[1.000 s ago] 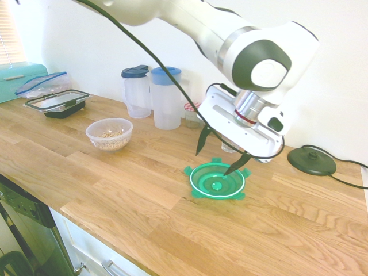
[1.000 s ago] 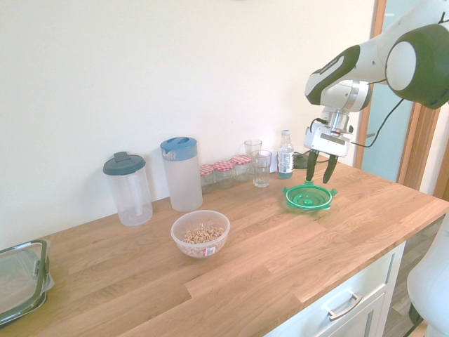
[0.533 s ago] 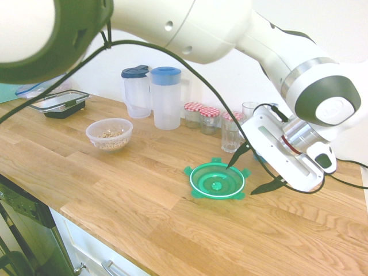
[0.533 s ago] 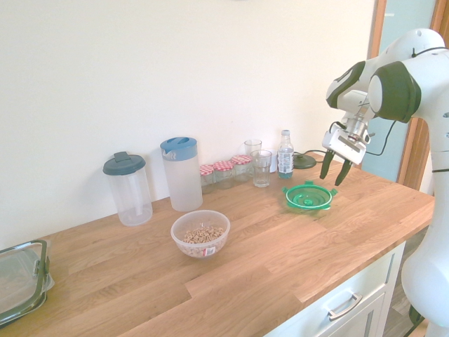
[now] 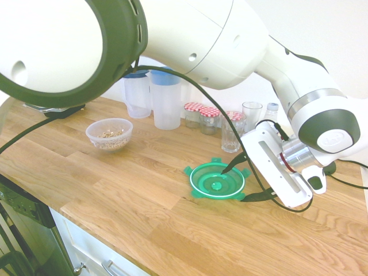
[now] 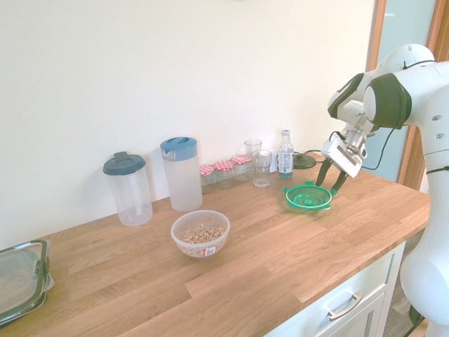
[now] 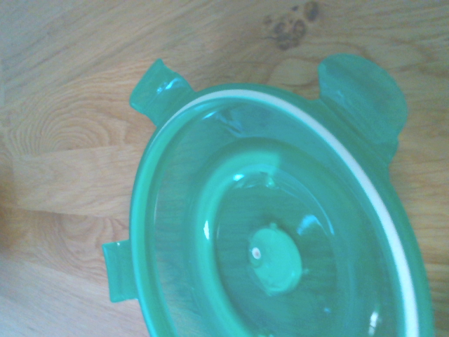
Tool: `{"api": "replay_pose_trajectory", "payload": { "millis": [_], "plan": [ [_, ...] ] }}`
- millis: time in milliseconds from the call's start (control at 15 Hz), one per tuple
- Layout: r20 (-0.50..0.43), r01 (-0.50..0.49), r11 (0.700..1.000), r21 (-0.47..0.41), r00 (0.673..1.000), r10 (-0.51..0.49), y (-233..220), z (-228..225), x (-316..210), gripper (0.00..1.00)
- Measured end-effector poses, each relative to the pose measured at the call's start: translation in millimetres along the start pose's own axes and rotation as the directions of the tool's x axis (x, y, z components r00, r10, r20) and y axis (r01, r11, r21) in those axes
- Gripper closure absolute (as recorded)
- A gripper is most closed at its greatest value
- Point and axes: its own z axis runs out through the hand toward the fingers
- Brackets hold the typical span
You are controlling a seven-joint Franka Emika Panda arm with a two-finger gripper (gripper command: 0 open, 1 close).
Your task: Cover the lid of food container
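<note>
The wooden countertop [image 5: 144, 190] carries everything here, with the white Franka arm [image 5: 195, 46] reaching over it toward the green lid. Of the vessels, the tall pitcher with the light-blue top [image 6: 182, 179] and the one with the dark top [image 6: 131, 193] stand near the wall. The food container, a clear round bowl [image 6: 200, 235] with brownish grains in it, sits in front of them, uncovered. The round green lid [image 5: 217, 181] lies flat on the wood, well apart from the bowl, its clip tabs sticking out around the rim. The two-finger gripper [image 6: 328, 185] is tilted beside it, fingers spread wide and holding nothing. The step in hand looks to be picking the lid up by its edge. To do that well, bring one finger inside the raised rim and the other outside it, between two clip tabs rather than on one, and get low enough for a firm bite before closing. A shallow pinch on smooth plastic would likely slip or let the disc swing down, and pressing on the middle could skid it along. Lift slowly, then level it before carrying it to the bowl, clear of the drinking glass [image 6: 261, 170] nearby.
</note>
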Motion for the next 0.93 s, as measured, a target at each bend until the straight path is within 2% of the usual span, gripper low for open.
{"api": "replay_pose_trajectory", "payload": {
  "millis": [67, 133, 467, 933],
  "plan": [
    [0.015, 0.000, 1.000, 0.017, 1.000, 0.000, 0, 8, 0, 0.00],
    [0.029, -0.001, 0.999, 0.035, 1.000, 0.000, 1, 15, 0, 1.00],
    [0.065, 0.000, 0.995, 0.102, 0.998, -0.006, 6, 28, -2, 1.00],
    [0.087, -0.007, 0.992, 0.127, 0.996, -0.004, 19, 42, -2, 1.00]
  ]
}}
